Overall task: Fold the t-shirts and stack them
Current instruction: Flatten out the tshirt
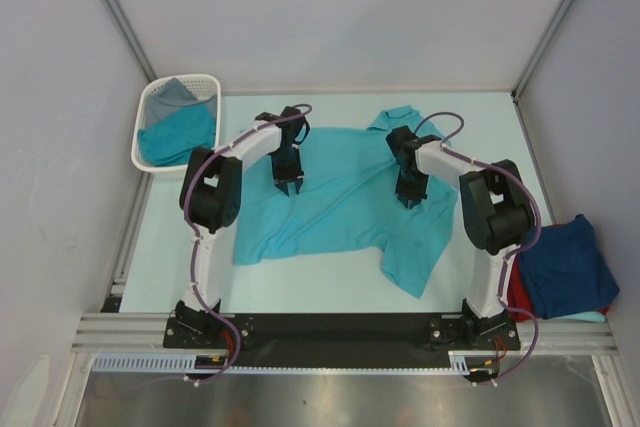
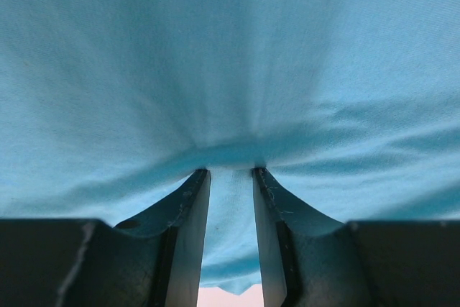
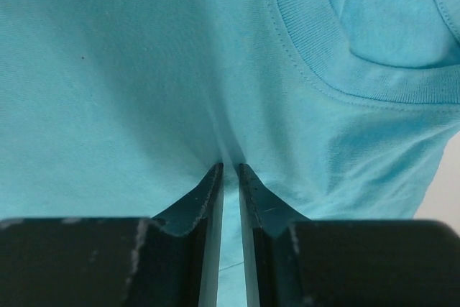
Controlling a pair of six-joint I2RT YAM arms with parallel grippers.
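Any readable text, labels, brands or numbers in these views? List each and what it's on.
None readable. The teal t-shirt shows no print or tag in any view, and its collar is plain ribbing. The white basket and the stacked shirts carry no legible marking.

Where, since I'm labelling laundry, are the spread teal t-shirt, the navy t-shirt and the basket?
spread teal t-shirt [image 1: 345, 187], top view, middle of its body.
navy t-shirt [image 1: 565, 267], top view, its upper surface.
basket [image 1: 190, 78], top view, far rim.
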